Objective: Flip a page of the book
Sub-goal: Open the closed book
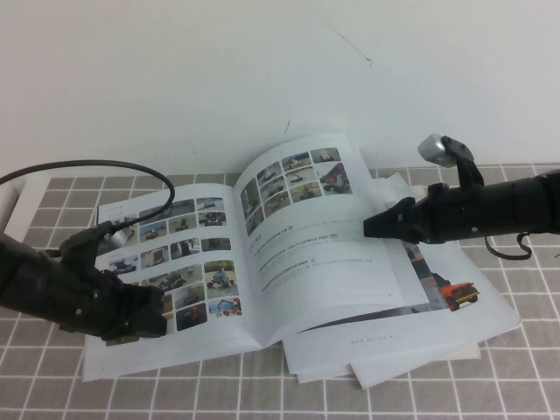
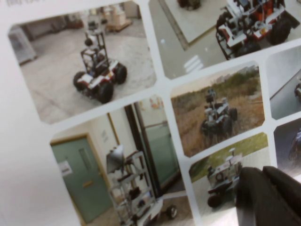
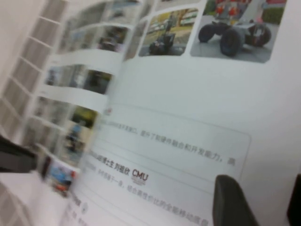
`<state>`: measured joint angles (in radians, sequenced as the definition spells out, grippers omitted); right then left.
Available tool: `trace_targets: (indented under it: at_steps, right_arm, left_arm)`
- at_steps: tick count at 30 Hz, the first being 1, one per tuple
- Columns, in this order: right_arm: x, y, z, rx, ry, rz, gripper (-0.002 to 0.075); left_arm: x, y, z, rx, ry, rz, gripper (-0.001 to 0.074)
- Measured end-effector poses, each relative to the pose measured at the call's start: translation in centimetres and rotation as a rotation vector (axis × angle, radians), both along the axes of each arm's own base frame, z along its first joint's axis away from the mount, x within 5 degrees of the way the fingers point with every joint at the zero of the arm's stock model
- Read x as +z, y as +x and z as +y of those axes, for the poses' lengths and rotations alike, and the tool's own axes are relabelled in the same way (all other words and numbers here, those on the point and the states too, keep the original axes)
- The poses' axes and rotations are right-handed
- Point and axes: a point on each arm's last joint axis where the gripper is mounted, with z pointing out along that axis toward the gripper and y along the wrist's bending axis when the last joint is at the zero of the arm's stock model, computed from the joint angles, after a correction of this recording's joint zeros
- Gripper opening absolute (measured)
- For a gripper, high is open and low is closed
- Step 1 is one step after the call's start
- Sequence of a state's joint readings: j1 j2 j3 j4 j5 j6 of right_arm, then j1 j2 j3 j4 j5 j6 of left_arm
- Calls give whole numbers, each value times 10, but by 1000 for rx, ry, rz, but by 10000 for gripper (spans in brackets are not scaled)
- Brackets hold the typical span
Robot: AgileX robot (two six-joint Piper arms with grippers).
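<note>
So the right gripper (image 1: 371, 227) was parked right at the outer edge of the page (image 1: 319, 241), the leaf with nine small photos above lines of black text. Whether its fingers were pinched on that edge or just resting against it couldn't be told; two dark fingertips were caught in the right wrist view, low over the text block. The page itself was lifted off the right half of the book (image 1: 262, 262), curling up from the spine with its far corner raised, so the turn was judged to be underway but nowhere near done. Next, the edge would probably need to be carried up and across the spine toward the photo-grid leaf (image 1: 179, 258), slowly, since glossy paper looks easy to lose.

The left gripper (image 1: 144, 319) was set down on the near outer corner of that photo-grid leaf, seemingly pinning the book flat. In the left wrist view its fingertips (image 2: 268, 195) were seen drawn together with no gap, touching the printed photos, nothing held between them.

Under the book, on the side away from the spine, loose sheets (image 1: 455, 302) with an orange vehicle picture were spread on the tiled tabletop (image 1: 525, 367).
</note>
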<state>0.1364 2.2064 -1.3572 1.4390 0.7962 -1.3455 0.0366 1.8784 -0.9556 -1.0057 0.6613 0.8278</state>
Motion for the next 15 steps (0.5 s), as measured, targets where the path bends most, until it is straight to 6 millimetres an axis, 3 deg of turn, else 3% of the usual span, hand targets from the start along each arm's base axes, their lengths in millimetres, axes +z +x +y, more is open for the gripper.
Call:
trace_targets:
  at_steps: [6,15]
  right_arm:
    - [15,-1,8,23,178,-35,269]
    - [51,-10,19,109,307,-97,269]
  left_arm:
    - [0,0,0,1,-1,0,-4]
    - [0,0,0,-2,0,-2,-4]
